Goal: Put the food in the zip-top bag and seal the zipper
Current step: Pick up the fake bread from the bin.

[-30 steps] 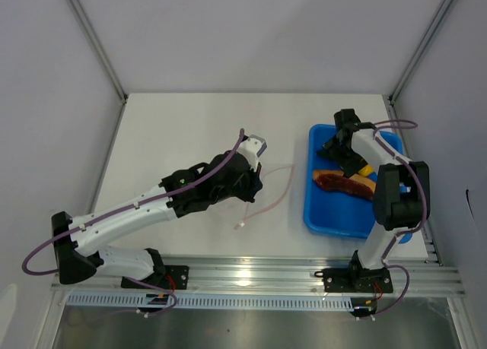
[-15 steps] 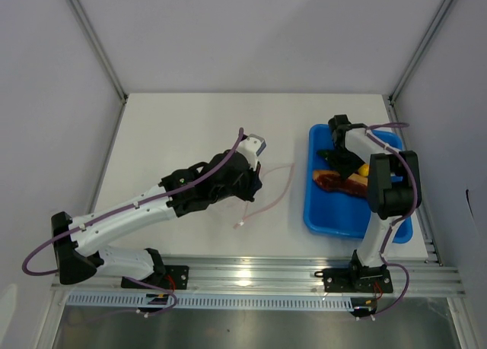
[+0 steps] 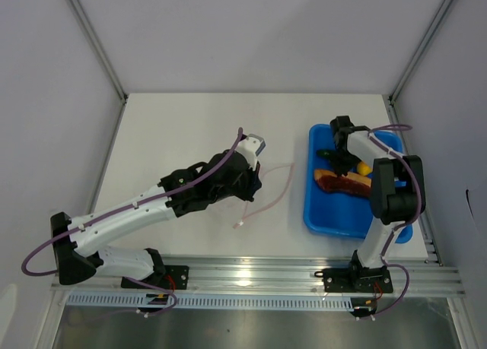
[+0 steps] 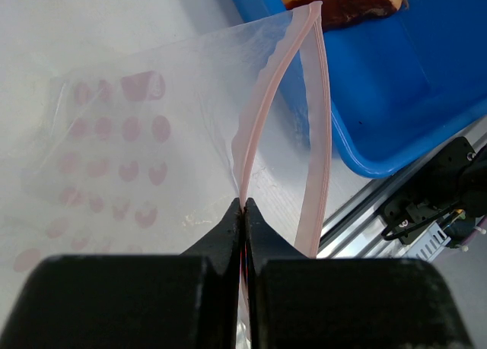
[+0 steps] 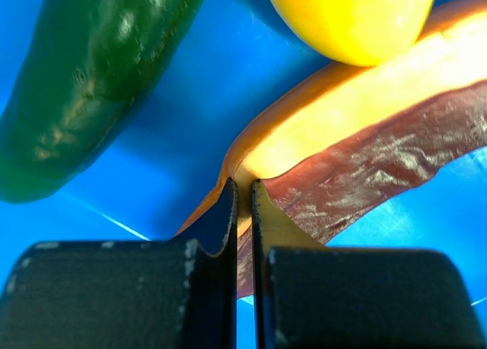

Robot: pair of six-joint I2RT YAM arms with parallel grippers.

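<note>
**Thin pinch, slip risk**
Red-brown piece (image 5: 380,151) sits in the blue tray (image 3: 327,212), right. My right gripper (image 5: 243,185) pinches only its thin edge, so it may slip on lift. Left gripper (image 4: 243,208) pinches one zipper (image 4: 266,113) lip mid-table; the zip-top bag (image 4: 137,136) mouth could sag.

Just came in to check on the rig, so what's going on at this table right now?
The left gripper is shut on the pink zipper strip of the clear dotted bag, holding its mouth open beside the blue tray. The right gripper is down in the tray, fingers closed to a sliver on the thin orange edge of the red-brown piece. The cucumber and yellow piece lie next to it. No food is in the bag yet.
</note>
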